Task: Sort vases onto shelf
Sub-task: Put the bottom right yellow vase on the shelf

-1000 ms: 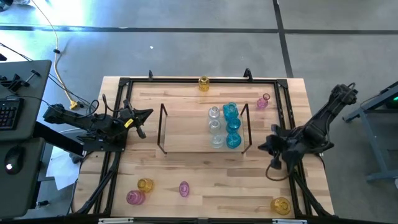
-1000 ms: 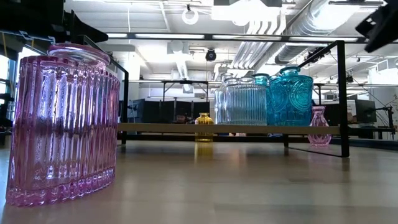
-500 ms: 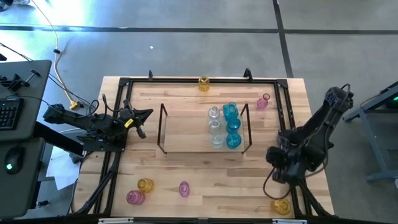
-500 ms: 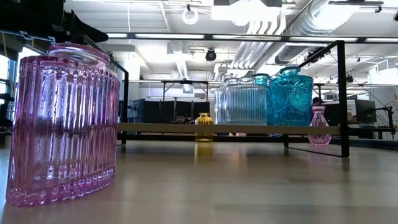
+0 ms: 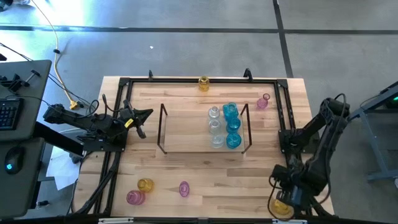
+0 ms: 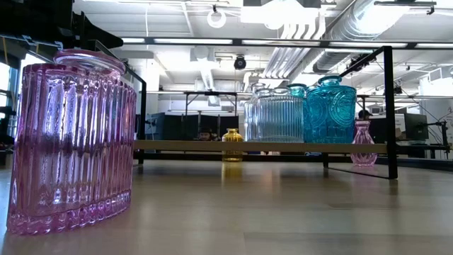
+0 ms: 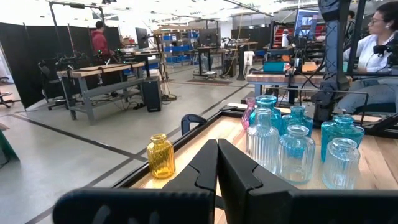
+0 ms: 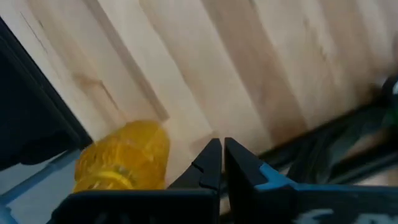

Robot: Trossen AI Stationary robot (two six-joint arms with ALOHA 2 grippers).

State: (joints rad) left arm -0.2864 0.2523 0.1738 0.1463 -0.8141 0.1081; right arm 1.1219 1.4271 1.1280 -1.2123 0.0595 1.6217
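Note:
The shelf [image 5: 193, 134] is a light-wood board with wire end frames, lying mid-table. Several clear and cyan vases [image 5: 224, 126] stand on its right part and also show in the low view [image 6: 301, 113]. Loose vases stand on the table: amber [image 5: 203, 83] at the far edge, pink [image 5: 263, 101] right of the shelf, amber [image 5: 145, 185] and two pink [image 5: 134, 198] near left. My right gripper [image 8: 222, 163] is shut, low over the near right corner, beside an amber vase [image 8: 124, 165] that it partly hides in the high view [image 5: 281, 208]. My left gripper [image 5: 146, 114] is shut and waits left of the shelf.
A black frame [image 5: 118, 112] runs around the tabletop's edges. A pink vase [image 6: 71, 142] fills the left of the low view. The boards between the shelf and the near edge [image 5: 224, 180] hold a small pink vase. People and workbenches show in the room beyond the table.
My right gripper has swung from beside the shelf's right end toward the table's near edge and down, and now sits over the amber vase in the near right corner. The vases have stayed where they were.

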